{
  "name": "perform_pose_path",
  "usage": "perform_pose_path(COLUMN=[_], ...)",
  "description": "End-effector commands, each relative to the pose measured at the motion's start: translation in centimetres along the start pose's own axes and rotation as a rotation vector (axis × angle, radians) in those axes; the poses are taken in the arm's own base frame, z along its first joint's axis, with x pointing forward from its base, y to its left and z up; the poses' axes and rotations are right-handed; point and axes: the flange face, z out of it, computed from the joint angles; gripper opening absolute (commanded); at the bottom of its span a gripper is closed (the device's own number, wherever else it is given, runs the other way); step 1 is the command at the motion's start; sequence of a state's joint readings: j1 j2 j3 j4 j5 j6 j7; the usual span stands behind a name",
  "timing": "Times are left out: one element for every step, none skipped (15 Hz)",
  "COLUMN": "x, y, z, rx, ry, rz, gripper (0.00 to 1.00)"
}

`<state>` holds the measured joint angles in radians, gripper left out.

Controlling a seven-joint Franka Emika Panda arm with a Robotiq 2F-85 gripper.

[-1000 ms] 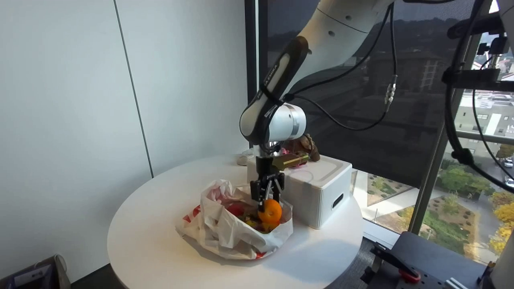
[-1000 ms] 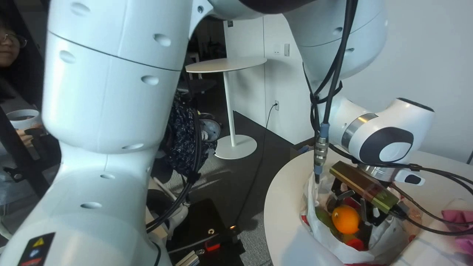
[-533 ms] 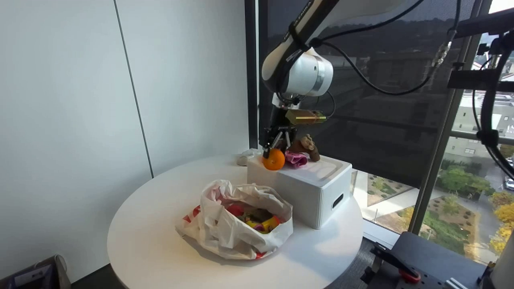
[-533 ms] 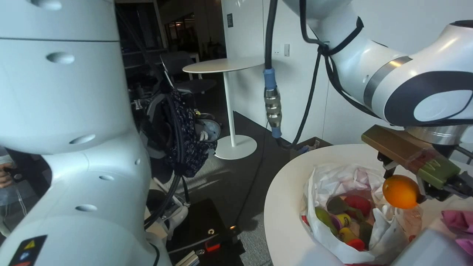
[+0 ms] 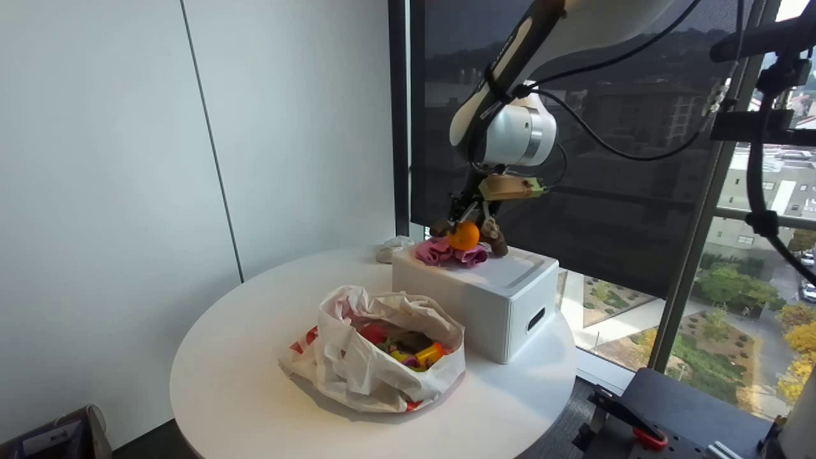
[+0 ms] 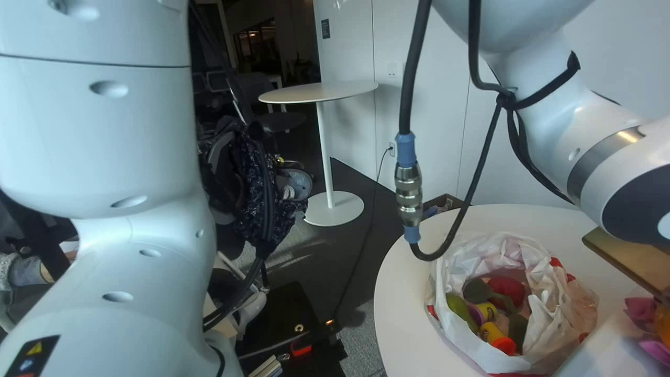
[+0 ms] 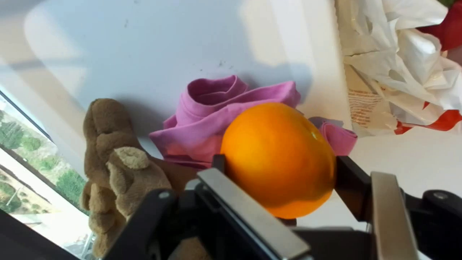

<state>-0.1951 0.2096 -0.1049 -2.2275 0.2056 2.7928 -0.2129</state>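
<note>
The end effector (image 7: 281, 164) is grasping an orange (image 5: 464, 236); a black finger (image 7: 352, 182) bears on each side, and the jaws stand apart with the orange filling the gap. The end effector points downward at a slight tilt. A gold-coloured housing (image 5: 512, 187) is fitted beside it at the wrist of the white arm (image 5: 516, 135).

The orange is located above the top of a white box (image 5: 452, 309) and overlaps a folded pink cloth (image 7: 209, 122) in the wrist view. Contact between orange and cloth cannot be determined. A brown plush toy (image 7: 108, 144) lies at the edge of the box top, beside the cloth, on the side facing the window (image 5: 752, 319). The box has a dark handle slot (image 5: 536, 319) in its end face.

The box stands on a round white surface (image 5: 236, 382). Just beside the box, on the same surface, rests a white plastic bag (image 5: 363, 370) with red markings. Its mouth faces upward. Inside, an exterior view shows a red item (image 6: 506, 291), a green item (image 6: 460, 312) and small yellow containers (image 6: 492, 333), heaped together. A pale object (image 5: 390, 248), too indistinct to identify, lies near the far edge of the surface.

Behind the box, a dark blind (image 5: 574, 172) covers part of the window. In an exterior view, a pedestal table (image 6: 319, 92) stands well apart from the surface.
</note>
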Motion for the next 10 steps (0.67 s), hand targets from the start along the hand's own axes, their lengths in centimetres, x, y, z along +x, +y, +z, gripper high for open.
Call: perform_pose_path(x=[2.0,2.2,2.2,2.2,2.1,2.0,2.1,2.0,1.9,1.6], y=[0.0,0.0,-0.1,-0.1,-0.3,-0.5,-0.6,-0.8,-1.1,-1.6], z=[3.2,3.9,4.5,5.1,5.5,5.8,5.9,5.6,5.4,4.9], rx=[-0.07,-0.085,-0.093,-0.097,-0.095,-0.095,-0.093,-0.091,-0.086,-0.078], ry=[0.074,0.082,0.085,0.08,0.076,0.072,0.076,0.084,0.082,0.085], rz=[0.009,0.003,0.001,0.002,0.006,0.005,0.005,0.003,-0.003,-0.01], gripper=[0.51,0.51,0.51,0.62,0.51,0.5,0.73,0.94,0.95,0.99])
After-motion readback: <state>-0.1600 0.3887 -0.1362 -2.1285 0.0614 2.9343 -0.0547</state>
